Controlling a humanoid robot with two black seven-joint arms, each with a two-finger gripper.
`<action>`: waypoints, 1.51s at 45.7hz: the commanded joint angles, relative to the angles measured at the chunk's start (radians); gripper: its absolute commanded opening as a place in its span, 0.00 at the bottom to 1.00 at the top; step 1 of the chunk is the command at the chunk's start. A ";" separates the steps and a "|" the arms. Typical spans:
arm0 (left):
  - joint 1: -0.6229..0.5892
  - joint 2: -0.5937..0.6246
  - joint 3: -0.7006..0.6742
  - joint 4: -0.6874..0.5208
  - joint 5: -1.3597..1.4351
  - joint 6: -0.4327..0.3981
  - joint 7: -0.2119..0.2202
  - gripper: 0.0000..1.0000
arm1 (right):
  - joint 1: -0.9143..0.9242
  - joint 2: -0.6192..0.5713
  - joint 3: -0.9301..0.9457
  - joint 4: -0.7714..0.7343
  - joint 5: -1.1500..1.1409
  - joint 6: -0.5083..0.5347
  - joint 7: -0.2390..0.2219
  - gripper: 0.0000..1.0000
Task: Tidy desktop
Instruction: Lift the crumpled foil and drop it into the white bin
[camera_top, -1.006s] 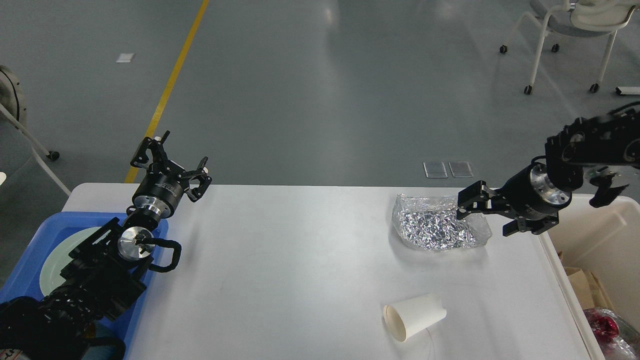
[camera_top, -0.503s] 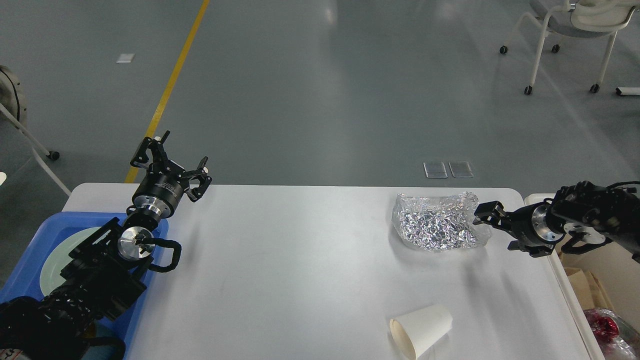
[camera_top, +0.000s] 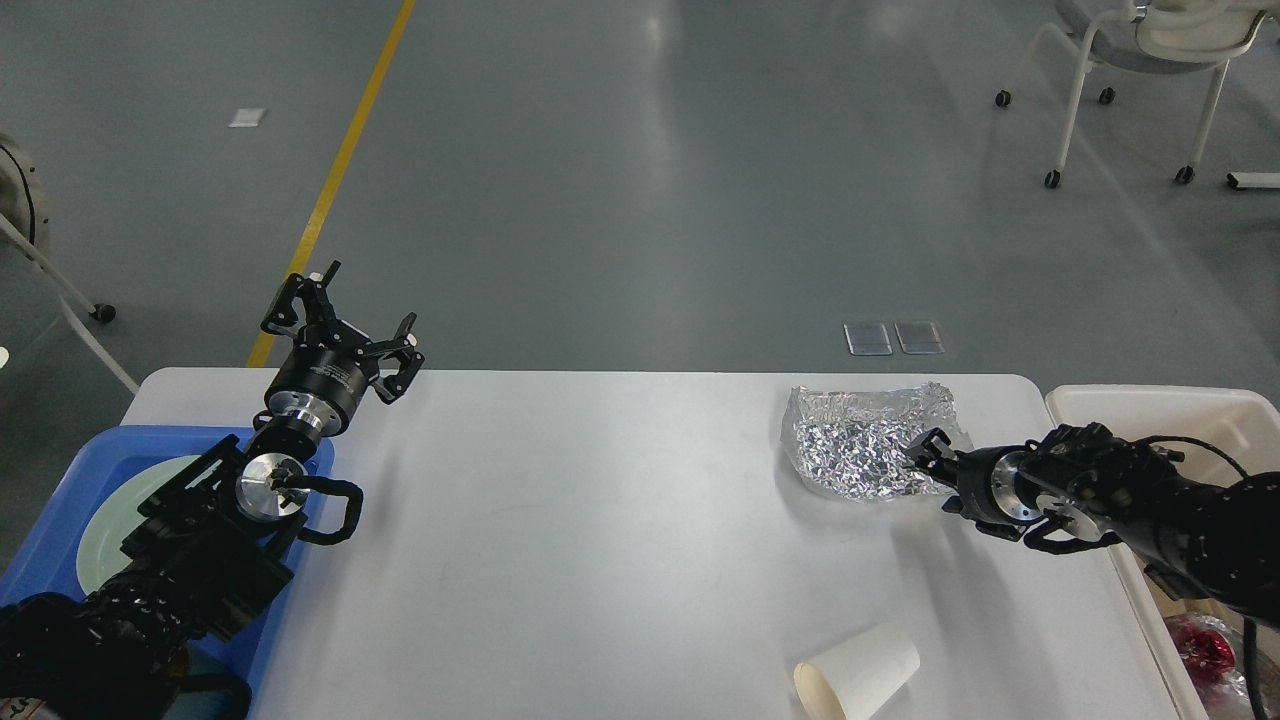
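From the head: the large white rounded desktop (camera_top: 600, 560) fills the foreground. The left gripper (camera_top: 345, 325) hovers spread and empty over its far-left corner. The right gripper (camera_top: 922, 455) touches the crumpled silver foil bag (camera_top: 860, 440) near the far-right corner (its finger gap is too dark to judge). A white paper cup (camera_top: 860, 675) lies on its side at the near edge.

Right end effector (camera_top: 925, 455) lowered, seemingly onto foil (camera_top: 865, 440).

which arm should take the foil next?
Right. Its end effector is already at the crumpled foil's right edge, beside the cream bin. The left end effector hovers open across the desktop, beyond the blue tray.
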 joint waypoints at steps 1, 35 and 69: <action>0.000 0.000 0.000 -0.001 0.000 0.000 -0.001 0.98 | -0.010 0.021 -0.001 0.001 0.007 -0.038 -0.003 0.00; 0.000 0.000 0.000 -0.001 0.000 0.000 -0.001 0.98 | 0.491 -0.142 -0.119 0.472 -0.111 0.007 0.011 0.00; 0.000 0.000 0.000 -0.001 0.000 0.000 -0.001 0.98 | 0.509 -0.366 -0.378 0.333 -0.258 0.134 0.008 0.00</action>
